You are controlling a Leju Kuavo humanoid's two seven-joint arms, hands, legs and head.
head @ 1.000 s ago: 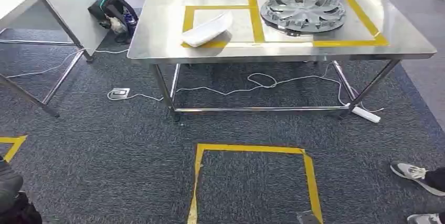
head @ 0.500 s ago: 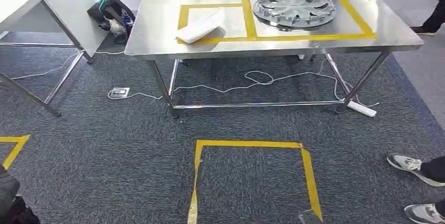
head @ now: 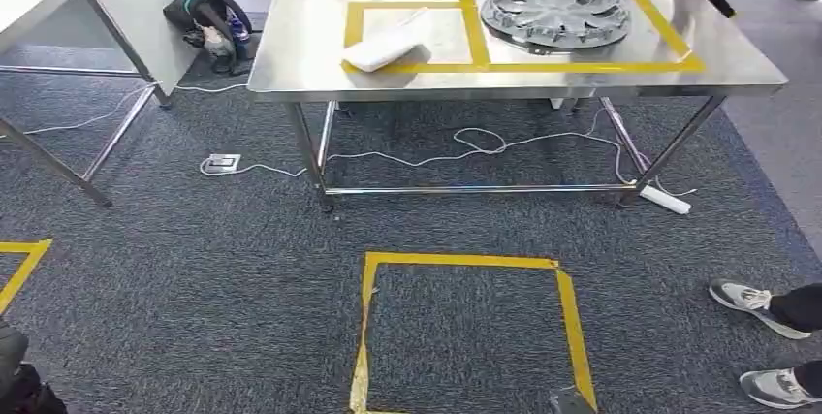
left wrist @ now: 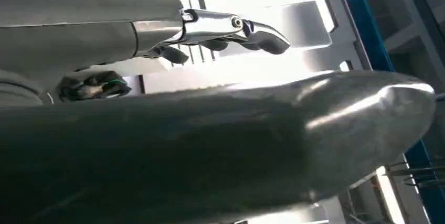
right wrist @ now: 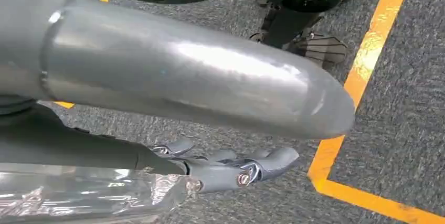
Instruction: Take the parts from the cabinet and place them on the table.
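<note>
The round silver-grey spoked wheel cover (head: 556, 13) lay on the steel table (head: 300, 55) beside a white curved shell (head: 386, 46), probably light, stiff and slick, best gripped at its rim, while the left hand (left wrist: 210, 27) and right hand (right wrist: 231, 166) held nothing, fingers outstretched.

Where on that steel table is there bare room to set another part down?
Free: the table's left strip beside the white part, and the right end past the hubcap's taped box. Both taped boxes are occupied, the larger one nearly full.

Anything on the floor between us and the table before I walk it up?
Nothing visible blocks the way to the table: only flat yellow tape. A person's shoes stand off to the right.
</note>
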